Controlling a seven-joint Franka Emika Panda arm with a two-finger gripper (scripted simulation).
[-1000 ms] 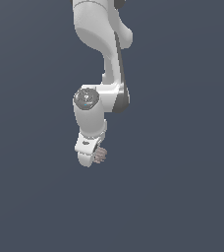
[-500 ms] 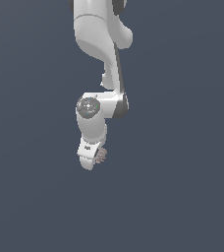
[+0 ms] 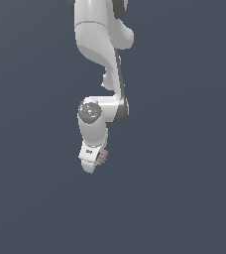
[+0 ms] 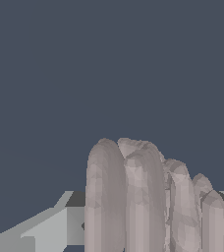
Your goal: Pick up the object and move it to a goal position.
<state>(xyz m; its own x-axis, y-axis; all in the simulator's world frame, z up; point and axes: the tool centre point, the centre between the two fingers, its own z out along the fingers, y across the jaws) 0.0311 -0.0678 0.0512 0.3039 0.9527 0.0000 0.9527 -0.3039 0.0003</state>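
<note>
The object [image 3: 103, 157] is a small pinkish-brown ridged blob. It sits between the fingers of my white gripper [image 3: 97, 161], which hangs in mid-air at the middle of the exterior view. The gripper is not yet shut on it. In the wrist view the object [image 4: 143, 197] fills the space between the grey fingers [image 4: 47, 229], its ridged layers showing as rounded lobes. Most of the object is hidden by the hand in the exterior view.
The white arm [image 3: 102, 54] reaches down from the top of the exterior view. Only a plain dark blue-grey background [image 3: 184, 149] surrounds it; no surface, edge or goal marker shows.
The wrist and gripper have sunk slightly lower with the object staying in place. The elbow joint has dropped a little too.
</note>
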